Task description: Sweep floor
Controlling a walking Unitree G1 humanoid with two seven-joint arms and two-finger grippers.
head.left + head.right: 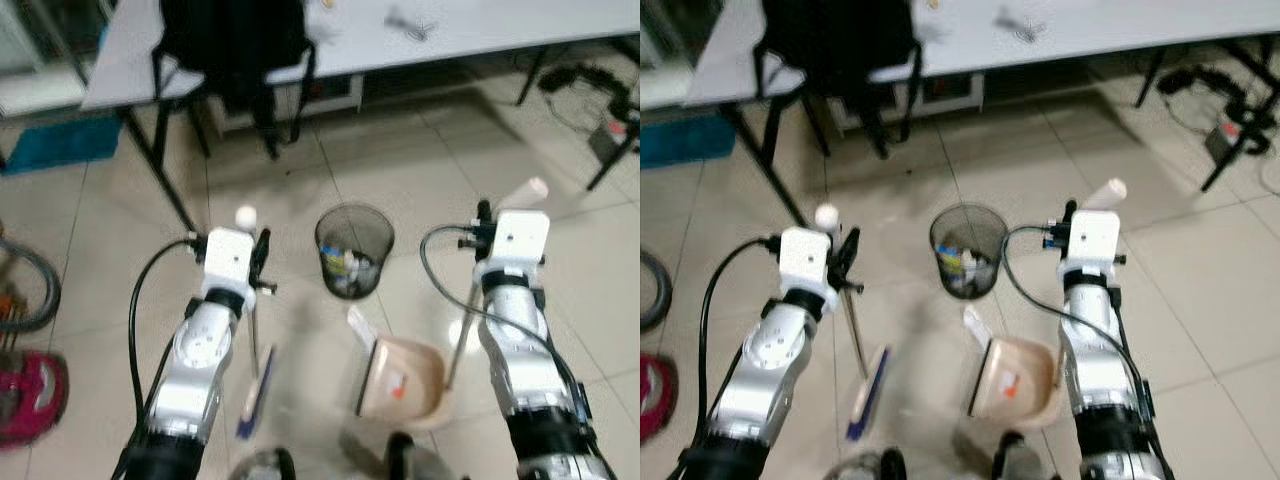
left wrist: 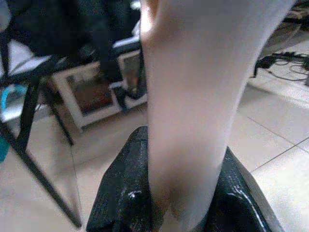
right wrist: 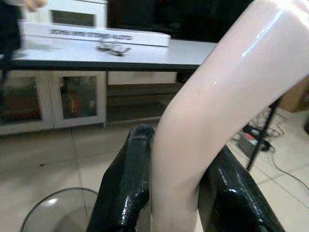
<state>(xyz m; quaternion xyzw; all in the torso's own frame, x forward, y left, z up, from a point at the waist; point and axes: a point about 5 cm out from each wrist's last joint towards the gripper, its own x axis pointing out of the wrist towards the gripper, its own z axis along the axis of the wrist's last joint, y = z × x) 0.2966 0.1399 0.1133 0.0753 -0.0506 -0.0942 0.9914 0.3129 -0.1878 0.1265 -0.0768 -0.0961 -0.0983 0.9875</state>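
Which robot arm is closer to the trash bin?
Right, slightly. The right tool, holding the dustpan handle, sits just beside the mesh trash bin; the left tool, holding the broom handle, sits on its other side.

You've got glossy tile floor [image 1: 420,150], black wire-mesh bin [image 1: 354,250], smooth pinkish plastic dustpan [image 1: 402,380]; its handle [image 3: 217,121] glossy, gripper fingers [image 3: 128,188] shiny black.

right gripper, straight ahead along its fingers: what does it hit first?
Probably the grey table edge. The right gripper, shut on the dustpan handle, points past the mesh bin toward the table and the cabinet under it. Depth is unclear.
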